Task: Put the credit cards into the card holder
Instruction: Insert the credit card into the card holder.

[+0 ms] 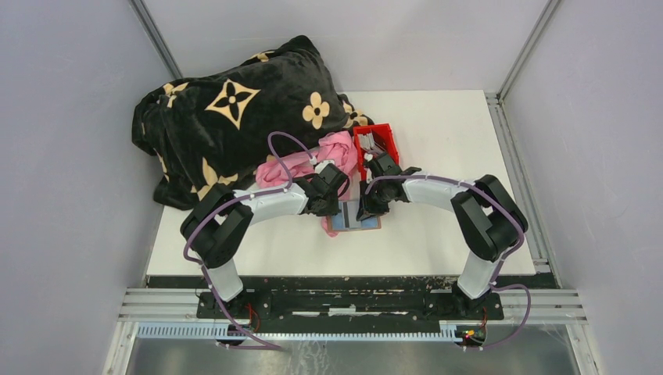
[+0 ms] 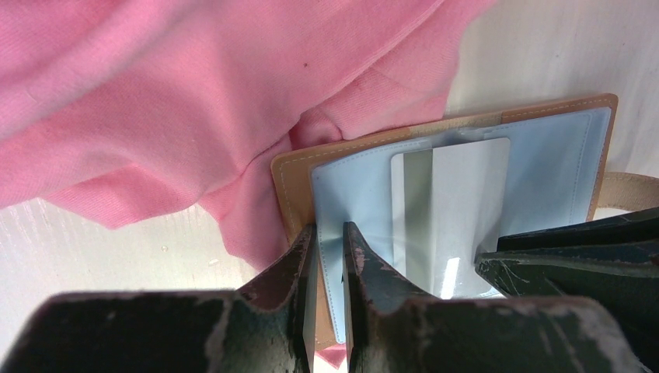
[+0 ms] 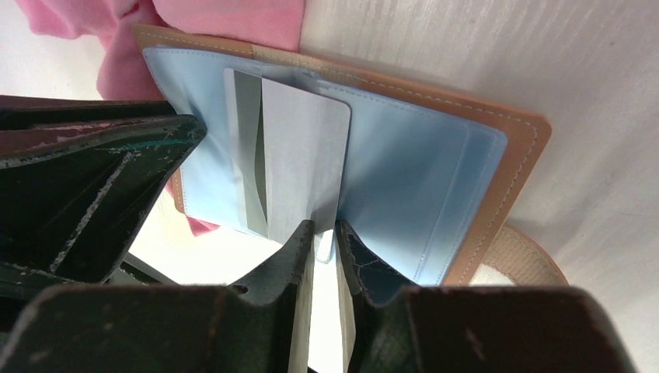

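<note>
The card holder [image 1: 362, 222] lies open on the table, tan leather outside and light blue slots [image 2: 544, 148] inside. My left gripper [image 2: 330, 233] is shut on its left edge, pinching the blue inner flap. A grey-white credit card [image 3: 303, 155] with a darker stripe stands partly in a slot of the holder [image 3: 435, 179]. My right gripper [image 3: 325, 229] is closed on that card's near corner. In the top view both grippers, left [image 1: 332, 205] and right [image 1: 367, 209], meet over the holder. More cards sit in the red bin [image 1: 374, 148].
A pink cloth [image 1: 313, 160] lies bunched against the holder's left side and under part of it. A black blanket with gold flowers [image 1: 227, 117] covers the table's back left. The holder's beige snap tab [image 3: 528, 256] sticks out on the right.
</note>
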